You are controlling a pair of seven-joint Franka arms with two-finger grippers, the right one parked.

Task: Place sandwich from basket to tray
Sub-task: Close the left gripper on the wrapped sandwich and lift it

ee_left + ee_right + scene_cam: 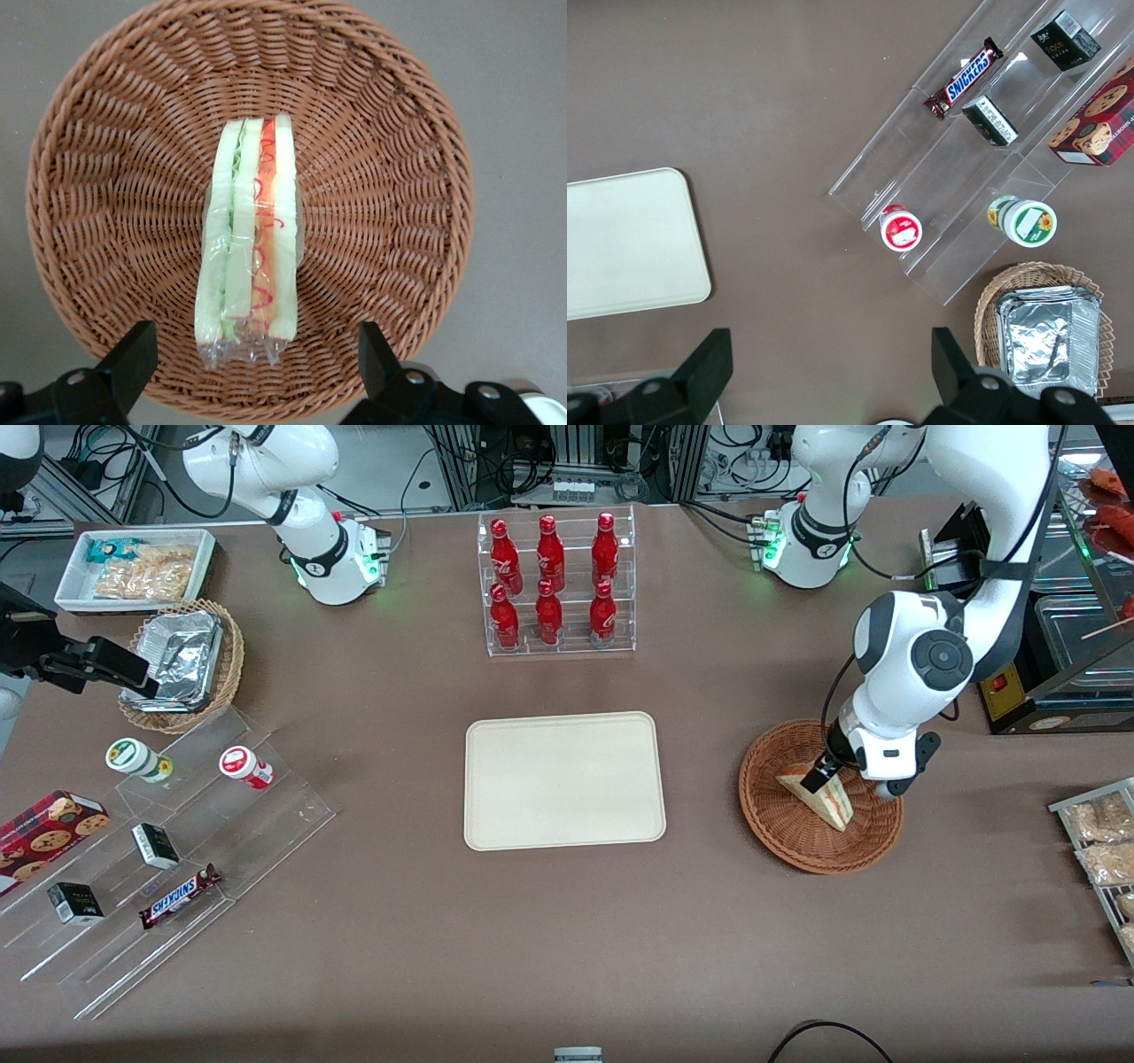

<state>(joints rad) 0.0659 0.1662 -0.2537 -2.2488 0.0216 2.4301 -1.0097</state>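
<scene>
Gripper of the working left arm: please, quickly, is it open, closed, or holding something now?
Gripper: open, holding nothing, above the plastic-wrapped triangular white-bread sandwich in the round reddish-brown wicker basket.

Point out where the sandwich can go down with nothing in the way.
The tray is bare across its whole surface. Open table also lies between the tray and the basket. The basket itself is crowded: the sandwich fills its middle and the gripper hangs over it, jaws open.
</scene>
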